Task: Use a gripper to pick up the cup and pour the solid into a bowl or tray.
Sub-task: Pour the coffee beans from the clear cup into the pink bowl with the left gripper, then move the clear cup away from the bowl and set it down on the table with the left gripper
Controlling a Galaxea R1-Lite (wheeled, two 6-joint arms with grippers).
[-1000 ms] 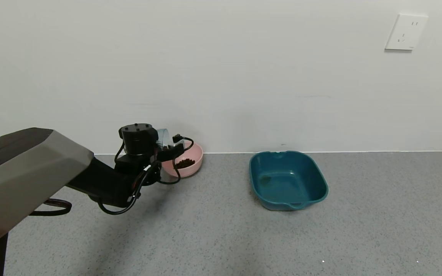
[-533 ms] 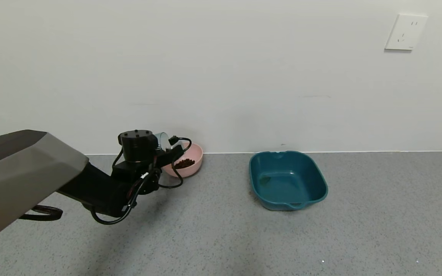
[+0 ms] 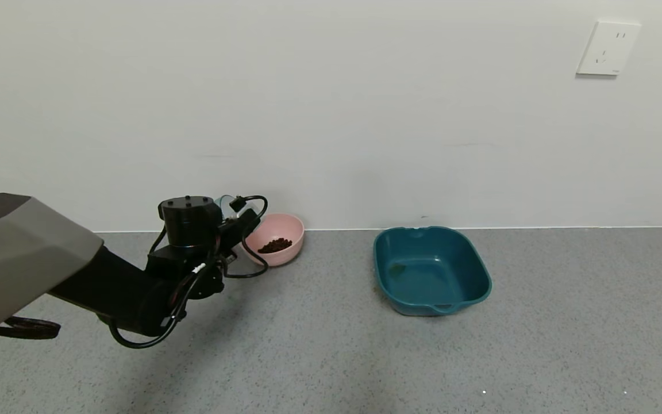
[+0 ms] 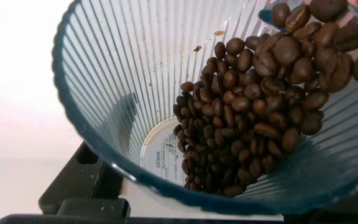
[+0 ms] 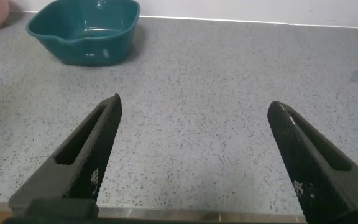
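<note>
My left gripper [image 3: 232,217] is shut on the ribbed blue-grey cup [image 3: 223,202] and holds it off the floor just left of the pink bowl [image 3: 283,258]. My black wrist hides most of the cup in the head view. The left wrist view looks into the cup [image 4: 104,81], which holds a heap of dark brown beans [image 4: 247,106] lying against one side. The pink bowl holds a small heap of the same brown solid [image 3: 275,245]. My right gripper [image 5: 194,102] is open and empty above bare floor, and is out of the head view.
A teal squarish basin [image 3: 474,290] stands on the grey speckled floor right of the pink bowl, near the white wall; it also shows in the right wrist view [image 5: 107,53]. A wall socket [image 3: 608,48] is high on the right.
My left arm has moved left with the cup, from over the pink bowl's rim to beside it. The heap in the bowl and the basin have not moved.
</note>
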